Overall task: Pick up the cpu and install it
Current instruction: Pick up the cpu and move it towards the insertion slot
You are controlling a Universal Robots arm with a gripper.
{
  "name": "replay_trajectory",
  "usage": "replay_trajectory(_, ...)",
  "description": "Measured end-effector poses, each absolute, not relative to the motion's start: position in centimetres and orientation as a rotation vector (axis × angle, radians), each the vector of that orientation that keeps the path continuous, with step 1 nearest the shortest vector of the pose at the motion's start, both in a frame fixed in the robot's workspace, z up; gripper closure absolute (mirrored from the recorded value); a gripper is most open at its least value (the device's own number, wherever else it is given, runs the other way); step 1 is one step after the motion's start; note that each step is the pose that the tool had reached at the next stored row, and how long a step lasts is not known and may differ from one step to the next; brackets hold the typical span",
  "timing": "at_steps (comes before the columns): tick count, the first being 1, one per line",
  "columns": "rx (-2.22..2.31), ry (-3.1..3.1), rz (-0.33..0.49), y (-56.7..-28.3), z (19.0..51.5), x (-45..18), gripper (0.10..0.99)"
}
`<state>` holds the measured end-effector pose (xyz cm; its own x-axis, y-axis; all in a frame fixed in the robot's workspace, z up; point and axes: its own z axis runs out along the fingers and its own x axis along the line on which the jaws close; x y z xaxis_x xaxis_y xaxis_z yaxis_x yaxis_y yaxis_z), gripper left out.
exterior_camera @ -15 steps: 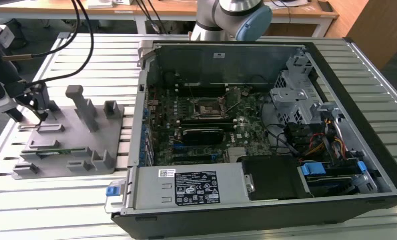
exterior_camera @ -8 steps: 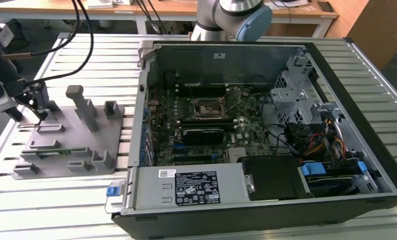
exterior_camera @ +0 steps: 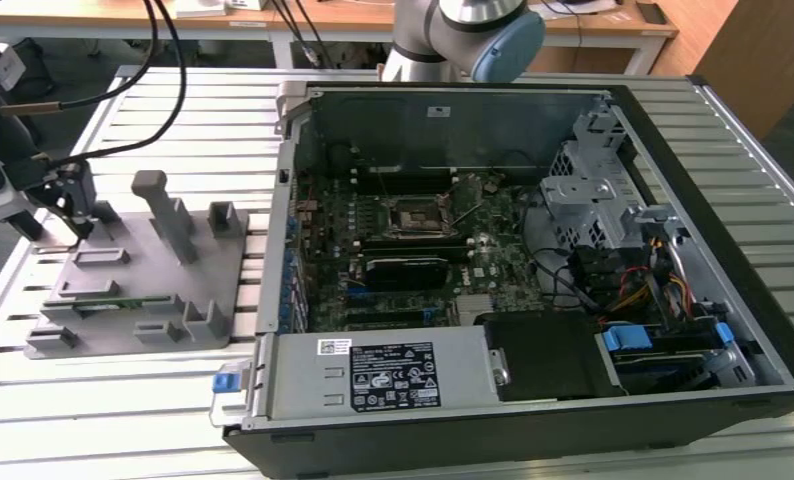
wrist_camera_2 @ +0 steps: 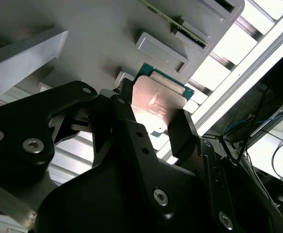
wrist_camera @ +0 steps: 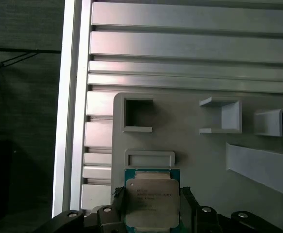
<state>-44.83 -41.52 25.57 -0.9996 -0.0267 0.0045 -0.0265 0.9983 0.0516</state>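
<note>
The cpu [wrist_camera: 151, 202] is a flat square chip with a silver top and a green edge, and it also shows tilted in the second wrist view [wrist_camera_2: 157, 101]. My gripper [wrist_camera: 152, 204] has a black finger [wrist_camera: 118, 200] pressed against each side of it, shut on the cpu. In the exterior view the gripper [exterior_camera: 57, 230] stands at the left, low over the far corner of the grey fixture plate [exterior_camera: 144, 300]. The black-framed motherboard socket [exterior_camera: 415, 216] lies inside the open computer case, well to the exterior view's right of the gripper.
The fixture plate carries upright grey blocks [exterior_camera: 170, 215] and small frames [wrist_camera: 137, 114], plus a thin green card [exterior_camera: 104, 300] near its front. The open computer case [exterior_camera: 717, 330] holds drive cages and cables at its right. Everything rests on a slatted aluminium table [exterior_camera: 157, 110].
</note>
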Motion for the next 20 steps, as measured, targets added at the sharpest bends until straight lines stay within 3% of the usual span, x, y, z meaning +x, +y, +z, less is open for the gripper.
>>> replay_trajectory(20,0.042,-3.135,-0.081,-41.52,26.45,-44.83,0.549)
